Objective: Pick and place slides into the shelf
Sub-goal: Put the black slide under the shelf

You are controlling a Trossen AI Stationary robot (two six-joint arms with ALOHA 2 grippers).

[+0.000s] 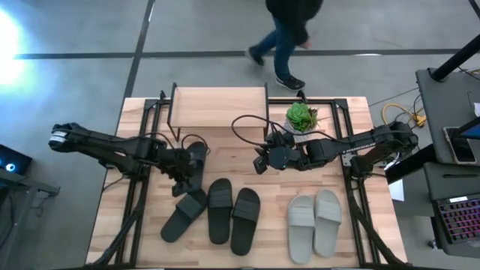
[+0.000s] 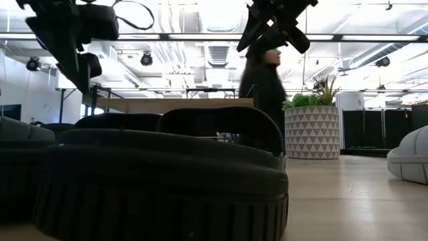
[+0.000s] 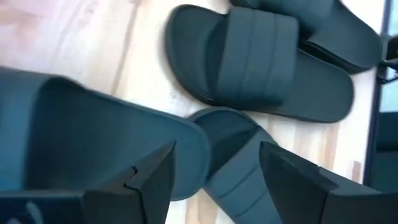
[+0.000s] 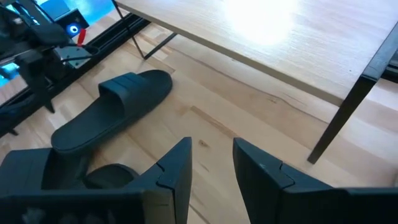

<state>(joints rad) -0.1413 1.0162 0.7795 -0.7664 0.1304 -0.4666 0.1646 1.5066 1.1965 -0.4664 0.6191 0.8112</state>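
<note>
The shelf (image 1: 220, 105), a low rack with a pale plank top on thin black legs, serves as the landmark, and as far as the pictures show nothing rests on its top; the lower tier is hidden from above, so I judge the task barely begun.

Just in front of the shelf's left end, one black slide (image 1: 196, 156) lies beside the left gripper (image 1: 180, 169), whose fingers (image 3: 155, 180) stand apart and hold nothing. In front of that, farther from the shelf, three more black slides sit close together: a tilted one (image 1: 183, 214), then a pair side by side (image 1: 233, 213). So four black slides remain on the table.

The right gripper (image 1: 260, 162) hovers just in front of the shelf's right end, its fingers slightly parted and empty. Well in front of the shelf's right side lies the light grey pair (image 1: 314, 222), also unplaced.

The slides look like moulded foam or rubber: matte, rounded soles with one wide ribbed strap each. The shelf plank is smooth light wood, like the table (image 1: 352, 120). A potted plant (image 1: 301, 116) stands beside the shelf's right end.
</note>
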